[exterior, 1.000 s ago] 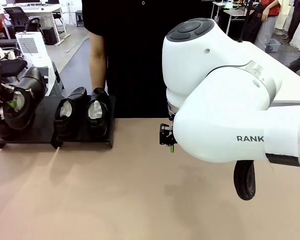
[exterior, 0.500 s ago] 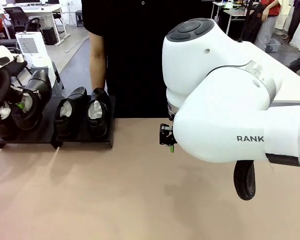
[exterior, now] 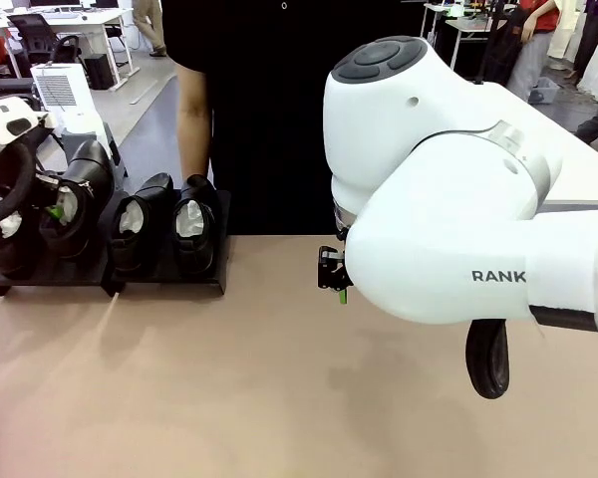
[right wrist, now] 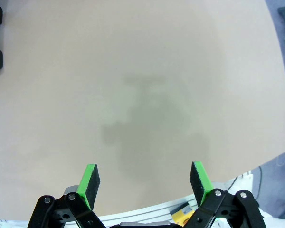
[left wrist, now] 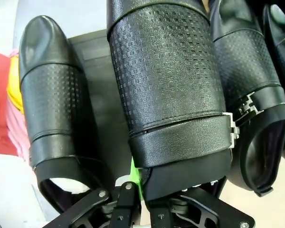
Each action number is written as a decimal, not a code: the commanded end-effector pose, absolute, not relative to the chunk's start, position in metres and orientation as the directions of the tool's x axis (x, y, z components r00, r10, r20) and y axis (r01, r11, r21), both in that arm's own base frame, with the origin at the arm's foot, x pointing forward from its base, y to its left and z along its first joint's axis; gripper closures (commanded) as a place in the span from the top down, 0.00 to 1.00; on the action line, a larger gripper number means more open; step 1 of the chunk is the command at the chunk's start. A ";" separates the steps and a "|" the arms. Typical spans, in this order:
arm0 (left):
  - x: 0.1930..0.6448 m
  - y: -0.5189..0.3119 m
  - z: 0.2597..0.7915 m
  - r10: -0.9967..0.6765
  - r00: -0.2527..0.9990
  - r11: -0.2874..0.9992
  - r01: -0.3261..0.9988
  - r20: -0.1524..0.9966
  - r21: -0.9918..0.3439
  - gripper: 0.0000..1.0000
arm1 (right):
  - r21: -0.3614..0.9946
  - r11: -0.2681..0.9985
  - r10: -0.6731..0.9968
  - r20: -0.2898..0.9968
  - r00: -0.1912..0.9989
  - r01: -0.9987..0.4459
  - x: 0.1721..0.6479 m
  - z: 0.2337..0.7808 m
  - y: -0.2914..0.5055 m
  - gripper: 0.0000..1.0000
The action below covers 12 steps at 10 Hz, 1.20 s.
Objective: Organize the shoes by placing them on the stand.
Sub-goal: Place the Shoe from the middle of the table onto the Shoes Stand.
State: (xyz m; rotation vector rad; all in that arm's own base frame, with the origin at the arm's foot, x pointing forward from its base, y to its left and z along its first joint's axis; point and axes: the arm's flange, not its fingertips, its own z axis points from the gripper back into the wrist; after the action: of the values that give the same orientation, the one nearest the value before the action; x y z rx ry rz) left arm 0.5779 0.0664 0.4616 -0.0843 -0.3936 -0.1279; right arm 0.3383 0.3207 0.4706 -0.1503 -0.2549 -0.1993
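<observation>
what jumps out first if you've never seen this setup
The big white right arm crowds the front view's right half, its tool open over the bare table. At far left, the left tool is shut on the heel of a black shoe, over the stand where other shoes already sit.

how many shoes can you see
4. One shoe sits at the stand's left end, the next is held by the left gripper beside it, and two sit on the right half.

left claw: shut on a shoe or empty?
Shut on a shoe: the left claw pinches the heel rim of the shoe over the stand.
</observation>
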 end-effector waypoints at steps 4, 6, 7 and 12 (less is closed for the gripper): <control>0.588 0.067 0.454 -0.124 0.910 0.986 0.159 0.395 -0.058 0.00 | -0.131 0.971 -0.158 0.263 0.952 0.197 0.342 0.475 0.320 1.00; 0.589 0.066 0.450 -0.121 0.920 0.986 0.156 0.372 -0.065 0.00 | -0.131 0.971 -0.158 0.263 0.952 0.197 0.342 0.475 0.320 1.00; 0.589 0.065 0.448 -0.116 0.924 0.986 0.152 0.363 -0.072 0.00 | -0.131 0.971 -0.158 0.263 0.952 0.197 0.342 0.475 0.320 1.00; 0.586 0.072 0.443 -0.081 0.937 0.989 0.116 0.341 -0.086 0.31 | -0.131 0.971 -0.158 0.263 0.952 0.197 0.342 0.475 0.320 1.00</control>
State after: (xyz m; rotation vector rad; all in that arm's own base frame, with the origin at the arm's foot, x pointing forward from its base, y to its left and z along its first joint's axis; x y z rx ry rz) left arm 0.5834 0.0656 0.4381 -0.0964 -0.3379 -0.1235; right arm 0.3383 0.3207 0.4706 -0.1503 -0.2549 -0.1992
